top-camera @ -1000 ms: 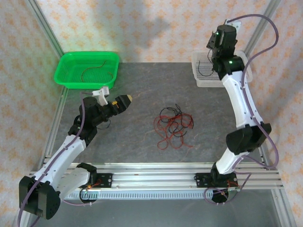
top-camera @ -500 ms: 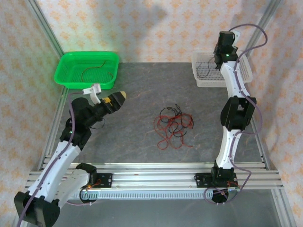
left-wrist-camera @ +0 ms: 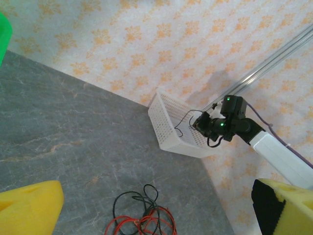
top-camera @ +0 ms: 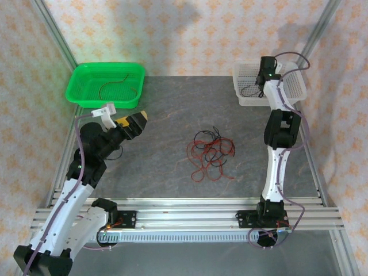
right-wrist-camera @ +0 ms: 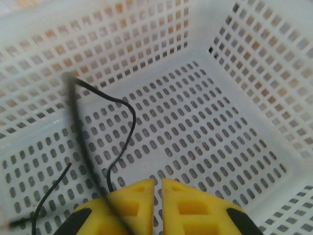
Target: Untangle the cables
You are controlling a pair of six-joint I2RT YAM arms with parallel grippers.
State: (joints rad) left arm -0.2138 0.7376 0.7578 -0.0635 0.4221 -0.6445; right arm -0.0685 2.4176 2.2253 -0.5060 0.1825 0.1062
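Observation:
The cables (top-camera: 210, 152) lie as a red and black tangle on the grey table's middle, and the same cables (left-wrist-camera: 139, 221) show at the bottom of the left wrist view. My left gripper (top-camera: 140, 119) hangs wide open left of the tangle, apart from it; between its yellow pads (left-wrist-camera: 29, 208) there is nothing. My right gripper (top-camera: 260, 80) reaches into the white basket (top-camera: 239, 87). Its jaws (right-wrist-camera: 159, 185) stand a narrow gap apart with nothing between them. A black cable (right-wrist-camera: 128, 111) curls on the basket floor and runs past the left finger.
A green basket (top-camera: 77, 95) at the back left holds one reddish cable (top-camera: 115, 86). The white basket (left-wrist-camera: 166, 128) sits at the back right against the wall. Frame posts rise at both rear corners, and a rail runs along the near edge.
My right arm has stretched forward and lowered its gripper into the white basket, and its jaws have parted slightly. My left arm has drawn back and to the left, still open.

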